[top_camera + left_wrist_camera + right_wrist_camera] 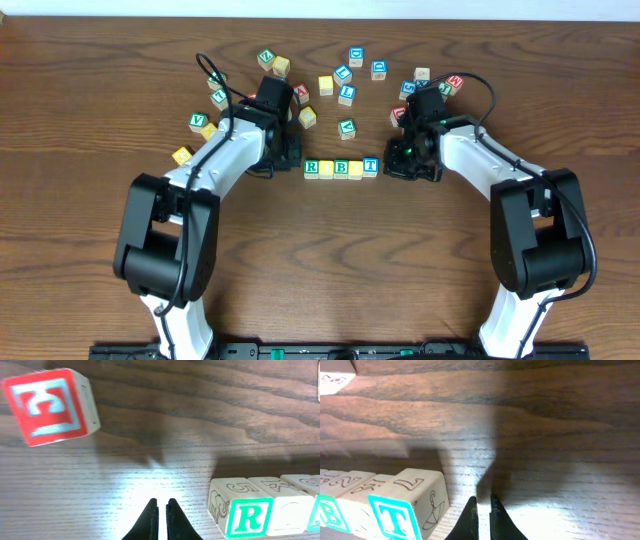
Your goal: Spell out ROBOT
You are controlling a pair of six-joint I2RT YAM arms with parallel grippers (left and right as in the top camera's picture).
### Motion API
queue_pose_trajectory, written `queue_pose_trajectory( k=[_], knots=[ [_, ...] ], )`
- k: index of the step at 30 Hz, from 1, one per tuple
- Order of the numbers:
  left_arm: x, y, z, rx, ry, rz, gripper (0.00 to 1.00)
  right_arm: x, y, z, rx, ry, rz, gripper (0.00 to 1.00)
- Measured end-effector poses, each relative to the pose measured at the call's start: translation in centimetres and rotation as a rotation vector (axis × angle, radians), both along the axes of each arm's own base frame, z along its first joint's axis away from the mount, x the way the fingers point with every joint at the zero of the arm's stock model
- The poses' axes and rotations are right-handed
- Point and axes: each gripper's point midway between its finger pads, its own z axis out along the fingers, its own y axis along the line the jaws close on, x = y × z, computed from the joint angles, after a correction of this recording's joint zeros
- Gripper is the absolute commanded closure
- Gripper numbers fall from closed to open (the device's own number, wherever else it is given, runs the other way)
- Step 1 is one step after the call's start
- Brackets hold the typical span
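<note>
- Your left fingers (151,520) are pinched together with nothing between them, hovering over bare table (125,470) just beside the R block (248,519).
- Same deal on the other side: the right fingers (470,519) are clenched on nothing, just beside the T block (395,517).
- The row (341,168) sits mid-table between the two arms. It's five blocks touching side to side, with R at your left arm's end, the B block (327,510) in the middle and T at the right end.
- The yellow-lettered blocks (326,168) in the second and fourth slots are too washed out to read. I'm guessing they're the O's.
- So I'd say the spelling is basically finished and you're at the check-and-back-off step.
- For the next move, lift both arms up and away without clipping the end blocks, since the fingers are really close.
- If a pale one turns out not to be an O, you'd need a swap from the loose blocks (346,96) scattered behind the row.
</note>
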Motion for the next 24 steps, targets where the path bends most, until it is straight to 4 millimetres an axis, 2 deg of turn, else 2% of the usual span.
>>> queue_pose_trajectory(
  k=[3,6,8,11,14,17,24],
  knots=[
    [-0.2,0.8,0.4,0.034,-0.001,0.008,0.92,0.5,-0.1,0.7,-0.014,-0.012,0.011,0.96],
    [0.0,2.1,1.3,0.057,-0.016,0.033,0.92,2.2,0.2,2.1,-0.012,-0.066,0.028,0.96],
    [0.4,3.1,2.7,0.058,-0.051,0.058,0.92,3.5,0.5,3.2,-0.006,-0.113,0.038,0.96],
    [1.3,4.6,5.8,0.047,-0.129,0.099,0.92,5.2,1.1,4.3,0.006,-0.188,0.049,0.96],
    [1.8,5.8,8.8,0.039,-0.204,0.128,0.92,5.6,1.8,4.6,0.009,-0.219,0.065,0.97],
    [2.0,6.5,10.7,0.035,-0.249,0.138,0.92,5.8,2.8,4.8,0.006,-0.244,0.087,0.98],
    [1.5,8.1,10.7,0.079,-0.234,0.138,0.92,5.4,4.7,3.9,-0.059,-0.265,0.119,0.99]
  ],
)
